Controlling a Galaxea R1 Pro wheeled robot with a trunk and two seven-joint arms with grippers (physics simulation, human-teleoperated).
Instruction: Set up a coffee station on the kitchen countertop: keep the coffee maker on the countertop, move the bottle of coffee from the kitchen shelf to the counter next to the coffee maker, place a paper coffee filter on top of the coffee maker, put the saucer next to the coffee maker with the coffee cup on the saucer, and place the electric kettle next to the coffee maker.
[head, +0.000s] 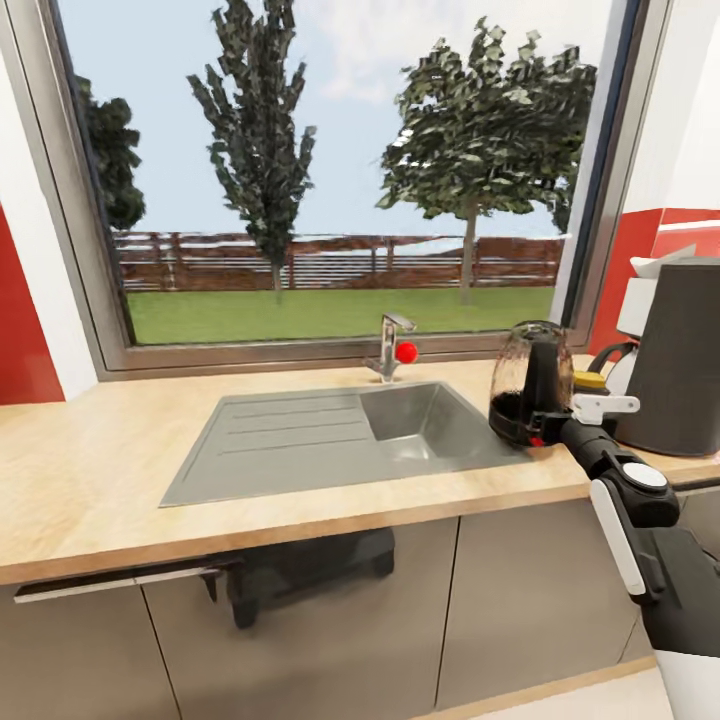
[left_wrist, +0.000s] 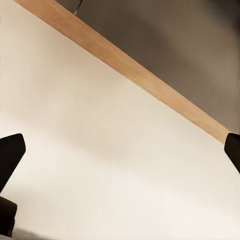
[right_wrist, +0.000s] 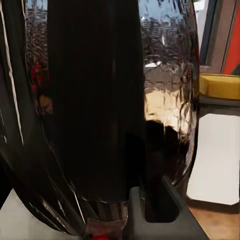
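The countertop (head: 90, 480) is a long light wood-grain worktop over glossy grey cabinet fronts; the kettle (head: 528, 384), rounded, clear-bodied, with black handle, lid and base, stands upright on it just right of the sink basin, its handle facing the camera; the coffee maker (head: 680, 358), a tall dark grey cylinder, stands upright at the far right; a pale paper filter (head: 662, 262) lies on its top; between the 2, the coffee bottle (head: 590, 382) shows its yellow cap, and in the right wrist view its white label (right_wrist: 216, 155).
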